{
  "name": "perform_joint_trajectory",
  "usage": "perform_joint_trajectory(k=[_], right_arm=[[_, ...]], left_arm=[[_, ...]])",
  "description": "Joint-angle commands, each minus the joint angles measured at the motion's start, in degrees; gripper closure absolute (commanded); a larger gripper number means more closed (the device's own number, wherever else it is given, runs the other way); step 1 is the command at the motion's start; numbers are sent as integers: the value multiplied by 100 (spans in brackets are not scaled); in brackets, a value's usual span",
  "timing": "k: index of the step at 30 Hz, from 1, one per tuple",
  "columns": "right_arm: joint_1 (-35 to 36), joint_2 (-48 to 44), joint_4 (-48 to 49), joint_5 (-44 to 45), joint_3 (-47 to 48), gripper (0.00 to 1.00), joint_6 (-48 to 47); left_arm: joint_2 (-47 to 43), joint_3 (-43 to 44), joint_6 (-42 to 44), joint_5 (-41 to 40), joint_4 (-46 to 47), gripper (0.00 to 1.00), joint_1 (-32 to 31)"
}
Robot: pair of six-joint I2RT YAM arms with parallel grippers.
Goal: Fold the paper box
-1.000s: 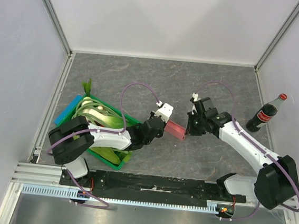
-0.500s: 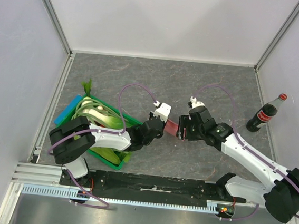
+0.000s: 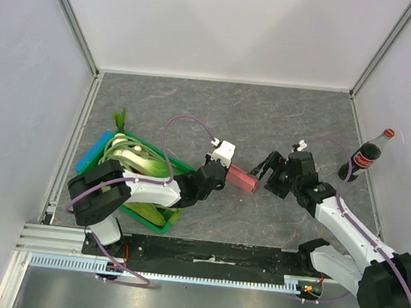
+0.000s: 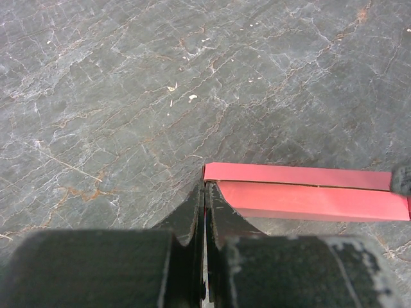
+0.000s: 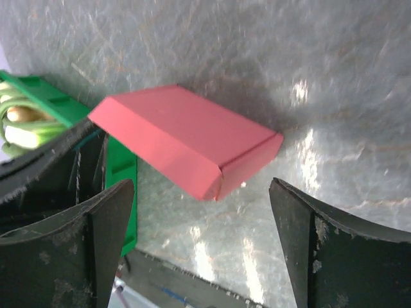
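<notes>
The paper box is a small closed pink carton, held just above the grey table in the middle. My left gripper is shut on its left end; in the left wrist view the two black fingers pinch a thin pink edge, and the box stretches away to the right. My right gripper stands wide open just right of the box, not touching it. In the right wrist view the box hangs ahead of the spread fingertips, its folded end flap facing me.
A green crate of leeks and other vegetables sits under the left arm, with a blue item at its far side. The crate's corner also shows behind the box. A cola bottle stands at the right wall.
My right gripper went from shut at the box's right end to wide open. The left gripper and the box stayed where they were.
</notes>
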Motion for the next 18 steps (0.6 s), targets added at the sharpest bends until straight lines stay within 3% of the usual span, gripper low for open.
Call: perform_joint_trajectory(k=[1, 5, 7, 8, 10, 11, 14, 18], right_arm=[[210, 174, -24, 1114, 1045, 9, -1597], [517, 165, 341, 1924, 1005, 55, -2159], [754, 191, 763, 2258, 812, 69, -1878], [1208, 279, 860, 2669, 776, 75, -1816], [1650, 463, 852, 3882, 915, 79, -1658], [1921, 725, 800, 4130, 995, 86, -1605], [2256, 1279, 624, 4764, 1329, 92, -1246], [2618, 1878, 203, 5537, 1741, 92, -753]], left_arm=[[282, -81, -331, 217, -967, 98, -86], [299, -64, -340, 199, -940, 98, -104], [317, -55, -349, 173, -923, 98, -104], [334, -46, -366, 147, -914, 98, -104], [352, -37, -375, 111, -931, 98, -104], [361, -46, -410, 103, -940, 98, -104], [387, -37, -498, 50, -993, 98, -112], [422, 42, -586, -117, -1186, 98, -130]])
